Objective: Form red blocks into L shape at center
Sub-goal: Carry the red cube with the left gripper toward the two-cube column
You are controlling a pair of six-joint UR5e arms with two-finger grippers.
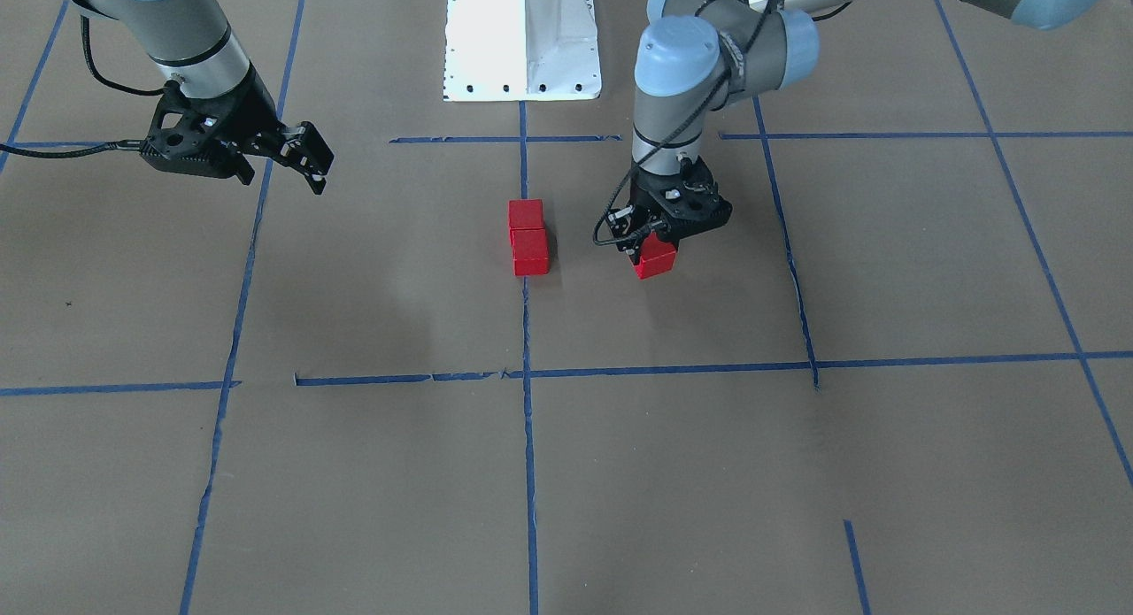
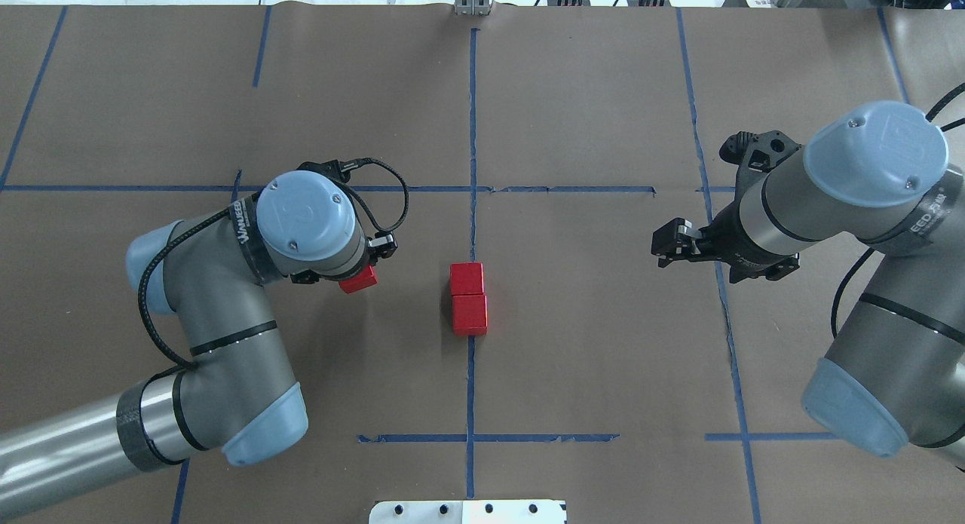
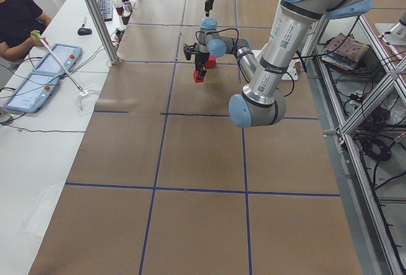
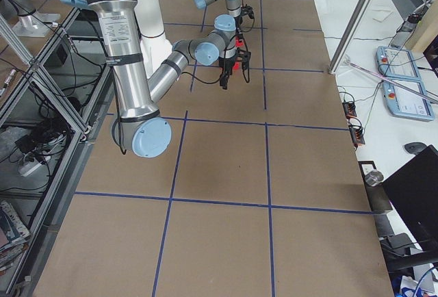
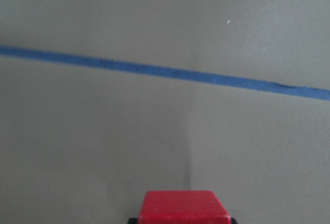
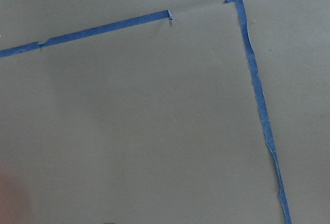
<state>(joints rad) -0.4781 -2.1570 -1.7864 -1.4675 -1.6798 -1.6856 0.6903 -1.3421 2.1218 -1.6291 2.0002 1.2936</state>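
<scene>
3 bright red blocks, brown paper, blue tape grid

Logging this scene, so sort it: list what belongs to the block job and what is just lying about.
Job: two joined red blocks; third red block, held by the left arm; middle cell.
Lying about: white base; control tablets; cables.

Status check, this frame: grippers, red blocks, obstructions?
Left gripper shut on one small matte red cube. Right gripper open, empty. Other two red cubes touching at center. Nothing between.
</scene>
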